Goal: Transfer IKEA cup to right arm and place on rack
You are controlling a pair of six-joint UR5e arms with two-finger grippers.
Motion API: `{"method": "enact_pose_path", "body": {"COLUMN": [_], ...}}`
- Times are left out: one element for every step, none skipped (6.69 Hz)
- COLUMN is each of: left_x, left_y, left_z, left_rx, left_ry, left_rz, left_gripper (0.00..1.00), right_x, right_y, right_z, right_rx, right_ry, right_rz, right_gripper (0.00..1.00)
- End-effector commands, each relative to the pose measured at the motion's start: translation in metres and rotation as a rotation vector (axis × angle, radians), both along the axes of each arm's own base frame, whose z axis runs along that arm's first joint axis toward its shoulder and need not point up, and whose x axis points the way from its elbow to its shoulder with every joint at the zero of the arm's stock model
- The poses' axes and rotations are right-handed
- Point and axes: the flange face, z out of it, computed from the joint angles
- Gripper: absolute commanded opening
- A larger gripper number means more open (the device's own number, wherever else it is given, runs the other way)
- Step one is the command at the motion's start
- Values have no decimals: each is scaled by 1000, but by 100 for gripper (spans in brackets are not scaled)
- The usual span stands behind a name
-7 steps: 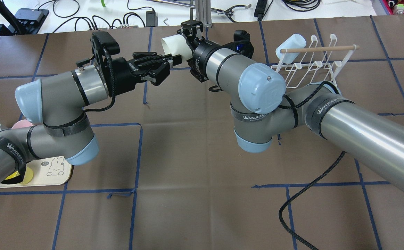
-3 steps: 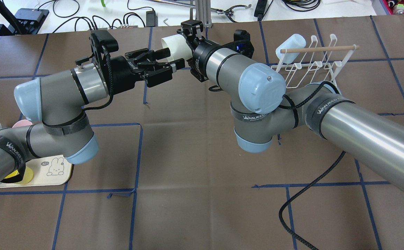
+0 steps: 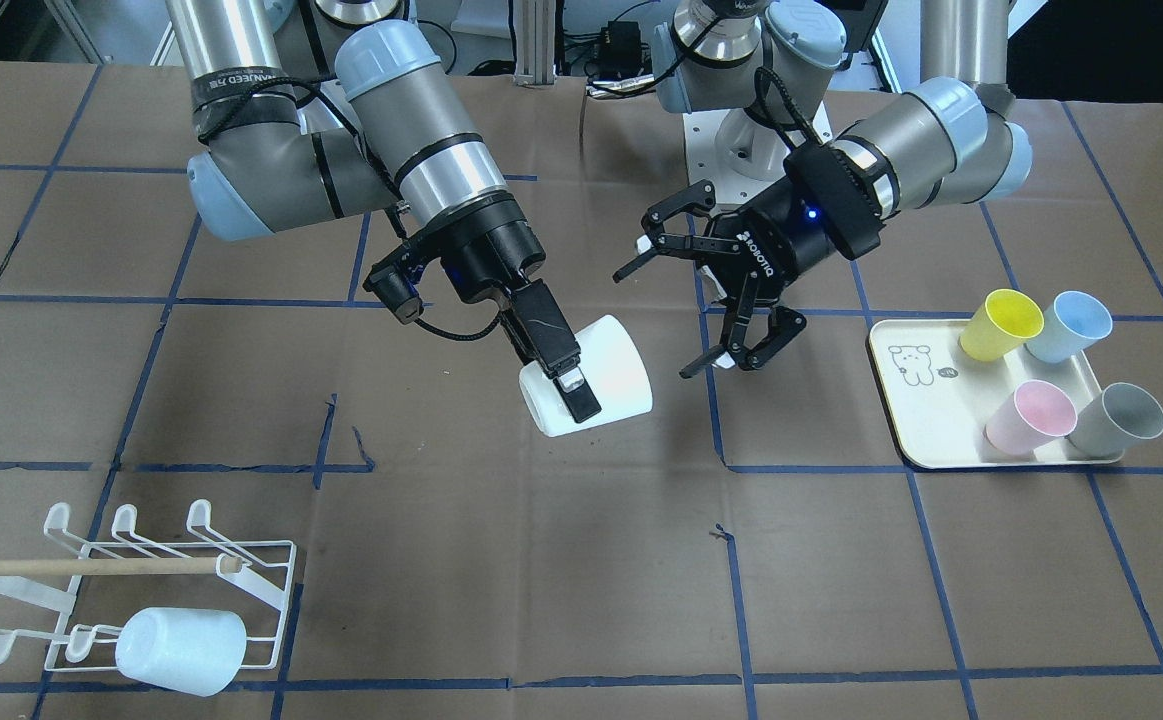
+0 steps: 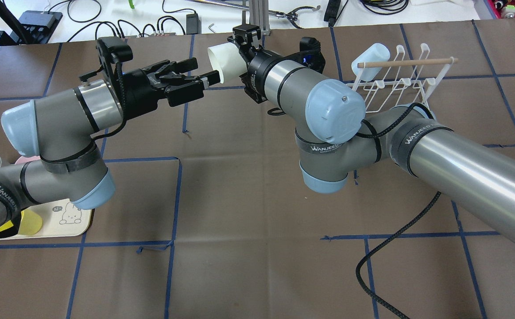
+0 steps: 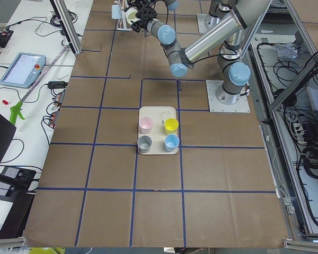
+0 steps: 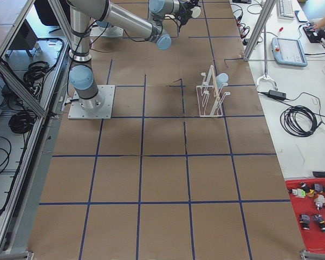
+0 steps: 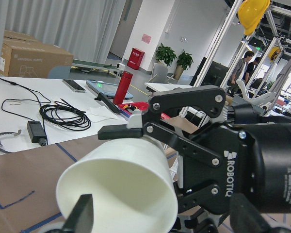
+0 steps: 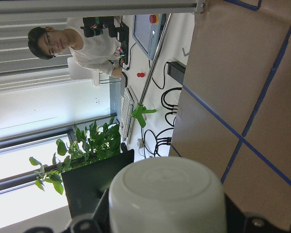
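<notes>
The right pincer (image 3: 571,388) pinches the white IKEA cup (image 3: 613,368) above the desk (image 3: 541,600), its long axis sideways and its mouth facing the spread left pincer (image 3: 657,322) just beside it, with the rack (image 3: 241,548) well apart on the right arm's side.

Lighting is bright and even from overhead across my fixed views; the brown bench (image 3: 581,560) reads matte, with only soft, faint shadows on it. A long glare streak runs along the right arm (image 4: 470,173) tube at 4 o'clock in the overhead view. In the left wrist view the white cup (image 7: 119,194) is fairly sharp, while the left claw (image 7: 165,216) shows as two dark blurred fingertips (image 7: 82,216) at 5 and 7 o'clock. My right wrist view is blown out by window light (image 8: 9,208) at 8 o'clock, the cup's base soft
</notes>
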Motion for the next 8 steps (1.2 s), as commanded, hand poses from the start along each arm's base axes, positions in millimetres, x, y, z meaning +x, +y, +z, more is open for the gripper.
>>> {"method": "enact_pose_path", "body": {"left_x": [29, 31, 37, 41, 47, 49, 44, 33], "left_y": [-3, -6, -12, -19, -28, -39, -49, -58], "left_z": [4, 8, 11, 25, 47, 72, 93, 121], "left_rx": [1, 27, 85, 142, 221, 332, 438, 556], "left_ry": [2, 5, -12, -25, -72, -151, -247, -359], "left_rz": [64, 107, 219, 283, 368, 463, 534, 574], "left_gripper": [99, 99, 99, 99, 99, 99, 99, 99], "right_x": [-38, -70, -98, -138, -175, -195, -207, -234], "right_y": [-24, -41, -55, -71, -81, -87, -89, -95], "right_z": [1, 6, 8, 7, 11, 13, 12, 13], "right_rx": [-14, -57, -144, -187, -253, -319, -354, -391], "right_ry": [4, 52, 155, 262, 422, 601, 731, 890], "right_rz": [-70, -105, -106, -131, -125, -87, -54, -25], "right_gripper": [27, 27, 25, 25, 22, 22, 22, 22]}}
